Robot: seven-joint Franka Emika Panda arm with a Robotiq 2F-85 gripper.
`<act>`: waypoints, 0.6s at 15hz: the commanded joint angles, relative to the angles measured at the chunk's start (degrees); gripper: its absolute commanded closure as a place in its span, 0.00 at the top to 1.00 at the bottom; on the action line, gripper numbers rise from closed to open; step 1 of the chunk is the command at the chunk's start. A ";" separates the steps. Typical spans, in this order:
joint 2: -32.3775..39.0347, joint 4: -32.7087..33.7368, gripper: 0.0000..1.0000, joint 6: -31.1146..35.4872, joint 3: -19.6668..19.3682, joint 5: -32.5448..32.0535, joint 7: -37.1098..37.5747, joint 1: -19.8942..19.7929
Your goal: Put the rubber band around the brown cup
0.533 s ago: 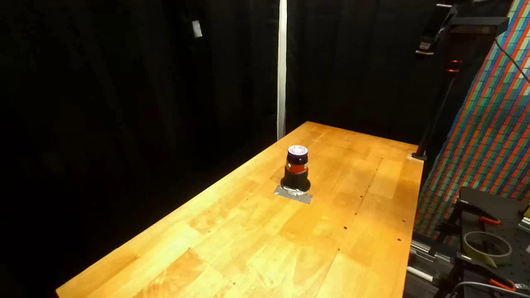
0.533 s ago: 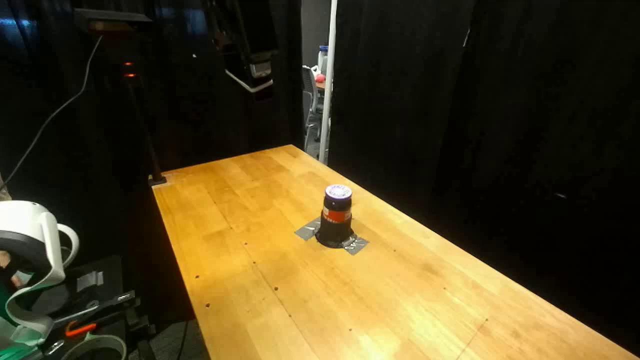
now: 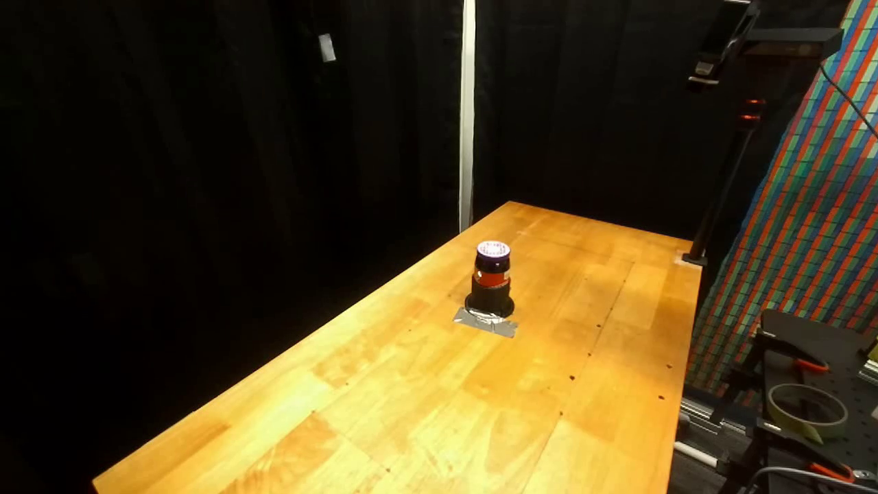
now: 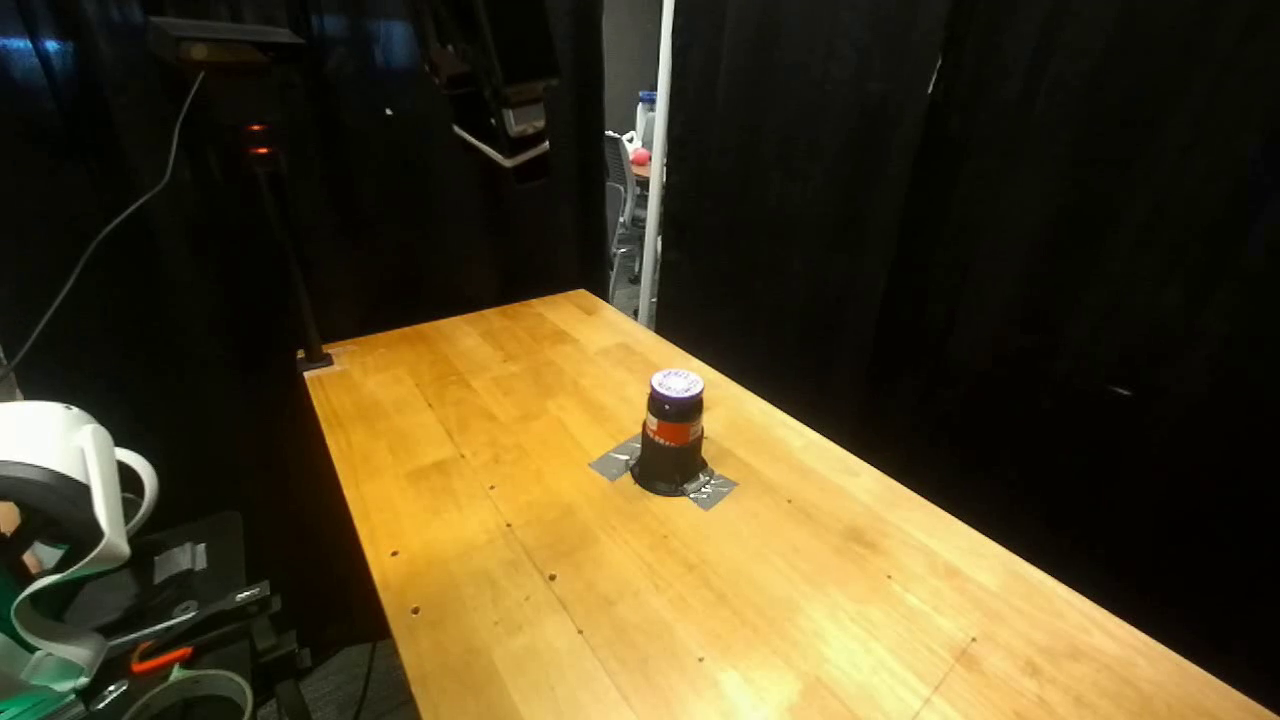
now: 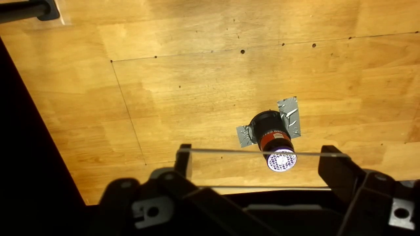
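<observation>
The brown cup stands upright on the wooden table in both exterior views (image 3: 491,279) (image 4: 672,432), with an orange-red stripe and a white patterned top. Grey tape (image 4: 613,458) holds its base. It also shows in the wrist view (image 5: 275,131). My gripper (image 5: 256,150) is open, and the pale rubber band (image 5: 229,151) is stretched around its two spread fingers. In the wrist view the band's far strand crosses over the cup's top. In an exterior view my gripper (image 4: 500,135) hangs dark and high, well above the table and apart from the cup.
A black post (image 4: 300,270) rises from the table's far corner; its foot shows in the wrist view (image 5: 47,9). A white pole (image 3: 468,116) and black curtains stand beyond the table. A side shelf holds a tape roll (image 3: 808,412).
My gripper with the stretched band has risen slightly in both exterior views. The cup has not moved.
</observation>
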 commanded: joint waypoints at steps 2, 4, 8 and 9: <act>6.11 5.80 1.00 -3.75 3.66 -1.65 1.37 1.42; 13.82 11.74 1.00 -7.81 6.24 -1.73 1.33 3.22; 26.05 20.61 1.00 -12.48 9.44 -2.70 1.67 5.25; 29.62 23.01 1.00 -11.57 10.17 -3.86 3.08 5.50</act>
